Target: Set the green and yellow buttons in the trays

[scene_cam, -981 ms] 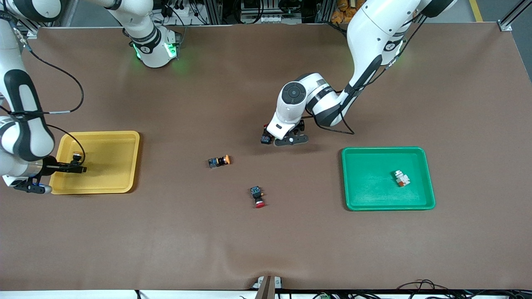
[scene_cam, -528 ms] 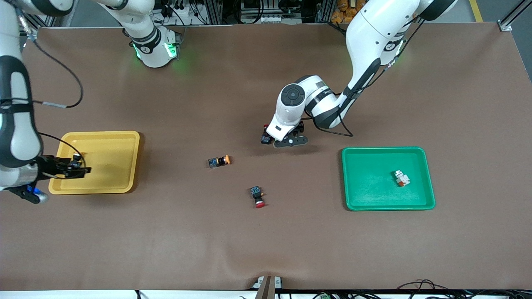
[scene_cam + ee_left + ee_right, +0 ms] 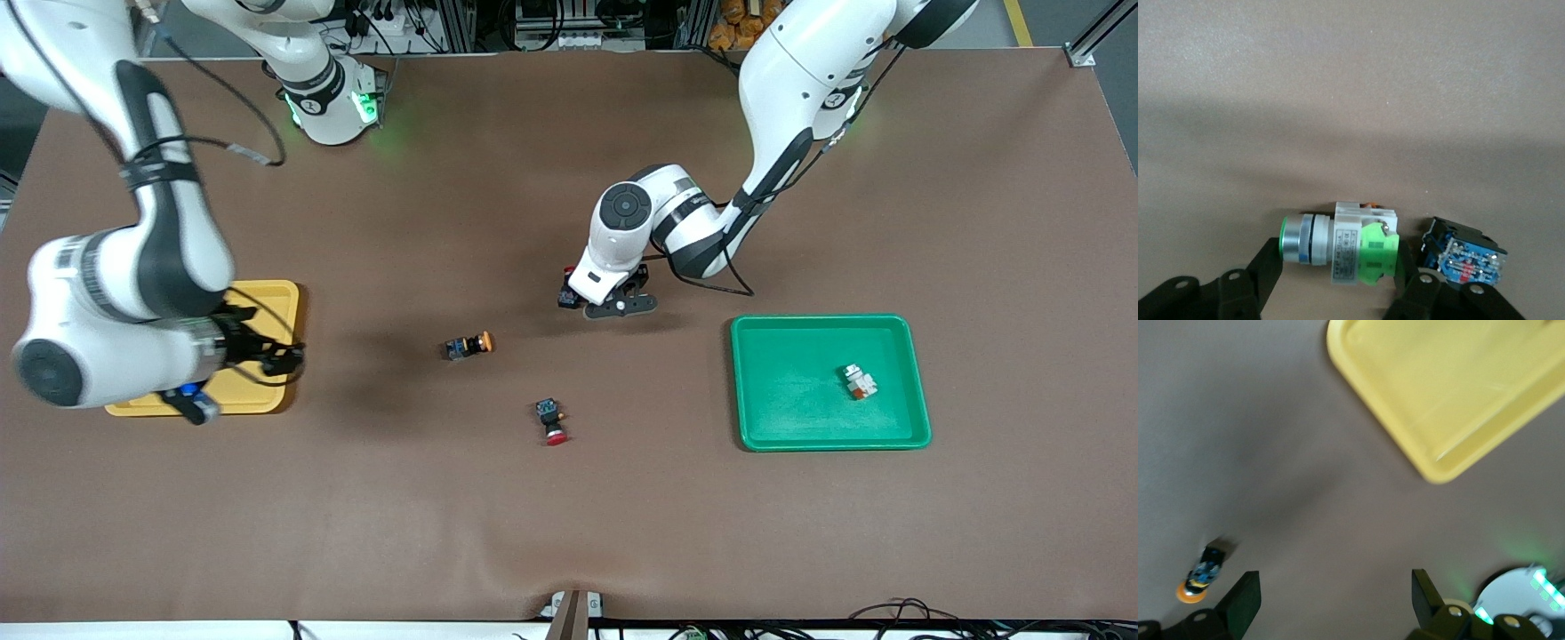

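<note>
My left gripper (image 3: 613, 302) is low on the table, its jaws closing on the ends of the green-faced white button (image 3: 1338, 250), which lies on its side. My right gripper (image 3: 286, 357) is open and empty (image 3: 1335, 587), over the yellow tray's (image 3: 267, 298) edge toward the table's middle. A yellow-capped black-and-blue button (image 3: 468, 345) lies on the table between the trays and shows in the right wrist view (image 3: 1198, 577). The green tray (image 3: 782, 418) holds a pale white button (image 3: 859, 382). The right arm hides most of the yellow tray's inside (image 3: 1451, 393).
A red-capped black-and-blue switch (image 3: 565, 292) lies right beside my left gripper, also in the left wrist view (image 3: 1463, 253). Another red-capped switch (image 3: 552, 421) lies nearer the front camera than the yellow-capped button. The brown mat lies flat at its front edge.
My right arm has swung from the yellow tray's outer end across the tray toward the table's middle. My left gripper has barely moved.
</note>
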